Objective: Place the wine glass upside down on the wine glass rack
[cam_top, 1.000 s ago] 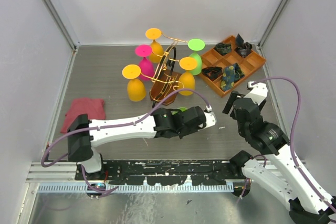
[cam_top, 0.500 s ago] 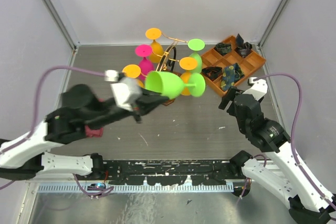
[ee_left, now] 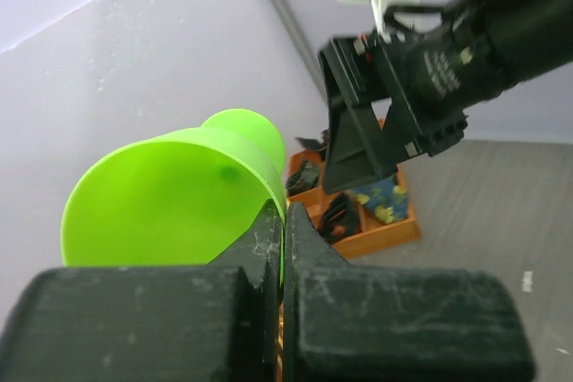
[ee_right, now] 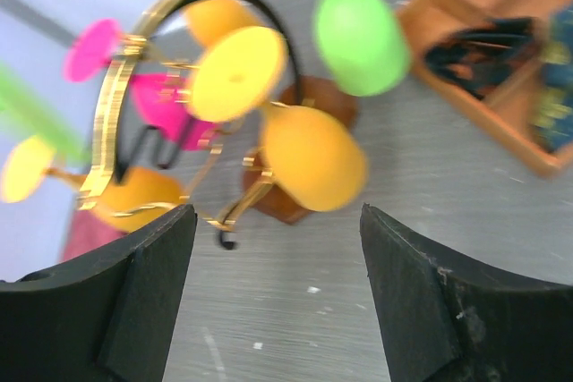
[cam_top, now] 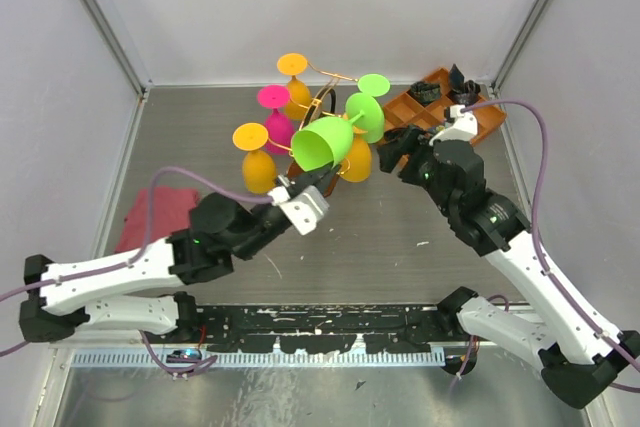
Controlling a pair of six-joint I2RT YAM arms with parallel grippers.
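My left gripper point(cam_top: 312, 179) is shut on the rim of a green wine glass point(cam_top: 323, 143) and holds it in the air, tilted, just in front of the wine glass rack. In the left wrist view, the fingers point(ee_left: 283, 239) pinch the green cup's wall point(ee_left: 170, 190). The rack is gold wire point(cam_top: 322, 107) on a brown base point(cam_top: 305, 175). Orange, pink and green glasses hang on it upside down. My right gripper point(cam_top: 398, 152) is open and empty, to the right of the rack. Its view shows the gold wire point(ee_right: 112, 123), a hanging orange glass point(ee_right: 313, 157) and a hanging green one point(ee_right: 360, 35).
An orange compartment tray point(cam_top: 478, 117) with dark items stands at the back right; it also shows in the right wrist view point(ee_right: 483, 6) and the left wrist view point(ee_left: 380, 225). A red cloth point(cam_top: 160, 212) lies at the left. Grey walls close in three sides.
My left arm has lifted the green glass from the table front and swung it up to the rack. My right arm has moved forward and left toward the rack.
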